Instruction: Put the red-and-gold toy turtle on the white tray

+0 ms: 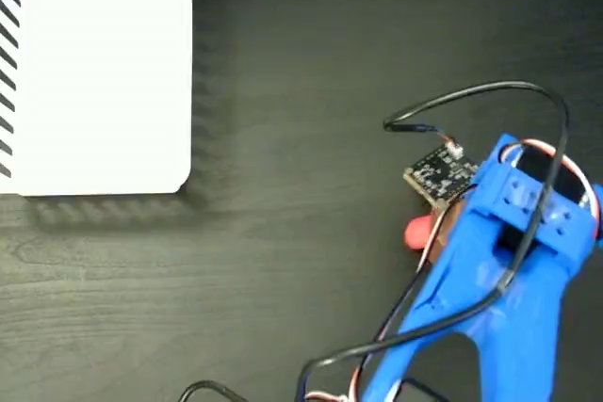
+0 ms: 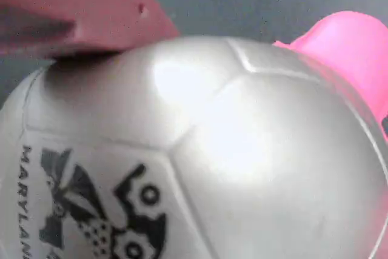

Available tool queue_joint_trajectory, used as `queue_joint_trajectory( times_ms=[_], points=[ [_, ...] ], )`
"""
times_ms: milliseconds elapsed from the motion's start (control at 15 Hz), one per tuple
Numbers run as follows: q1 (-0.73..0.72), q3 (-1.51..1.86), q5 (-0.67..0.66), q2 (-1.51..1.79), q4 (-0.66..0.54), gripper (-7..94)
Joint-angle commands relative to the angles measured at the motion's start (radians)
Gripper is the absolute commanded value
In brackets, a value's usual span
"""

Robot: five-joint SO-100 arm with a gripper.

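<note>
Near the tabletop's right edge, under our blue arm, the toy turtle looks light, hard and slippery-domed, so we'd pinch its sides; whether the jaws grip it we cannot tell; the white tray sits top-left.

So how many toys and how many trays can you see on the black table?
Turtle: 1, mostly hidden under the blue arm in the fixed view
Tray: 1, white with black stripes
Total: 2
</note>
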Motion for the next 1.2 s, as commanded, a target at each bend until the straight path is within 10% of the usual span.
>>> queue_joint_trajectory(
  times_ms=[0, 467, 1133],
  points=[
    [0.009, -0.178, -0.006, 0.066, 0.109, 0],
    [-0.206, -0.618, -0.034, 0.183, 0.483, 0],
    [-0.834, -1.109, 0.049, -0.083, 0.488, 0]
  ],
)
